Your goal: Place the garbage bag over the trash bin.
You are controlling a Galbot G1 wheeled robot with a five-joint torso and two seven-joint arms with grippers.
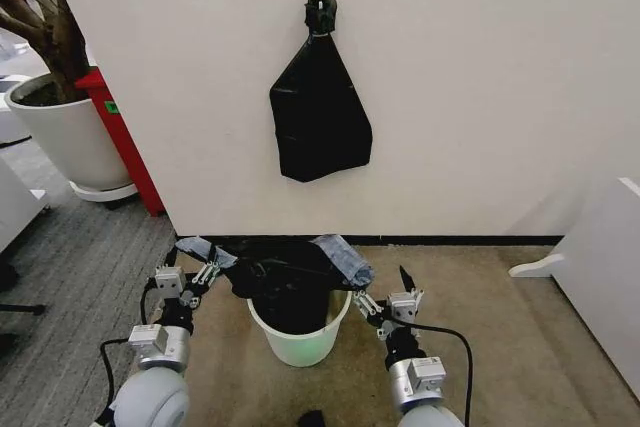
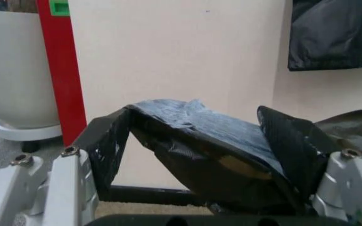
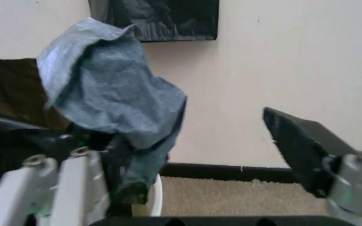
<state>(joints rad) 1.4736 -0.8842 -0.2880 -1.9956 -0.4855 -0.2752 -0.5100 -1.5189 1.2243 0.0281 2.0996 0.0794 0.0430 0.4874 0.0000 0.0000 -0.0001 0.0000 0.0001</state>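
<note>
Nearest the robot, the left hand (image 1: 197, 280) sits at the left side of the trash bin (image 1: 298, 338) and the right hand (image 1: 385, 305) at its right side, both low by the rim. In the left wrist view the left hand's fingers (image 2: 68, 188) stand spread wide with the garbage bag (image 1: 285, 282) stretched across them, so the film is held from inside its mouth. The right hand's fingers (image 3: 74, 181) are also wide apart; a flap of bag drapes over the inner one, while the outer one (image 3: 307, 150) is bare.

The bag lies bunched over the bin's mouth and hangs down inside, with two greyish flaps lifted at left and right. The near rim shows white and uncovered.

To do this step well, I judge that both hands should keep the mouth taut and go down outside the rim evenly; a slack edge could slip back in.

Farther off, a black bag bundle (image 1: 320, 112) hangs from a wall hook (image 1: 320, 7), and a plant pot (image 1: 62, 132) stands far left.
</note>
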